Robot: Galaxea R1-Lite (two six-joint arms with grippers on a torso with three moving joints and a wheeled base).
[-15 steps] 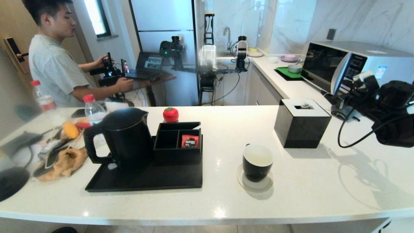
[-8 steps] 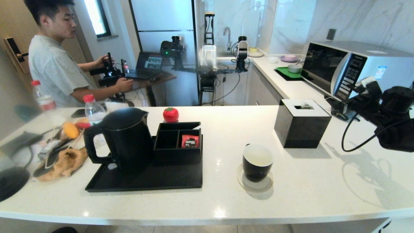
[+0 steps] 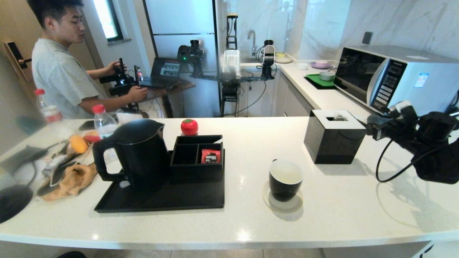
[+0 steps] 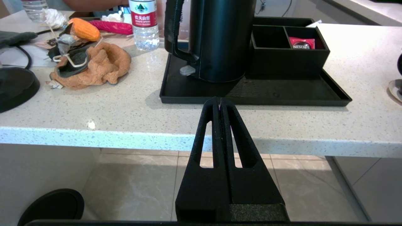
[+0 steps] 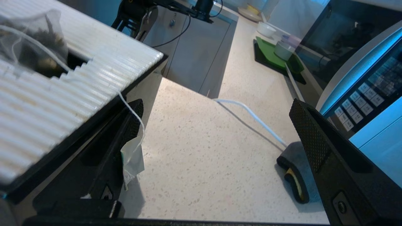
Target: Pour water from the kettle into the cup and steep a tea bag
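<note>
The black kettle [image 3: 136,154] stands on a black tray [image 3: 161,202], its handle toward the left; it also shows at the top of the left wrist view [image 4: 220,37]. The cup [image 3: 285,178], white inside, rests on a round coaster. The tea bag [image 5: 34,37] lies in the slot on top of the black tissue box [image 3: 335,135]. Its string runs over the box edge, and the white tag [image 5: 132,157] hangs beside one finger. My right gripper [image 3: 374,129] is open just right of the box, with the tag at its inner left finger [image 5: 125,125]. The left gripper [image 4: 219,102] is shut, parked in front of the counter.
On the tray, a compartment box [image 3: 197,157] holds a red sachet [image 3: 211,156]. A red-capped bottle [image 3: 104,122], cloths and clutter lie at the left. A microwave [image 3: 391,77] stands at the right. A white cable and dark plug [image 5: 295,169] lie on the counter beneath my right gripper.
My right arm has come down and moved left, bringing its open fingers up beside the tissue box. Kettle, cup and left arm have not moved.
</note>
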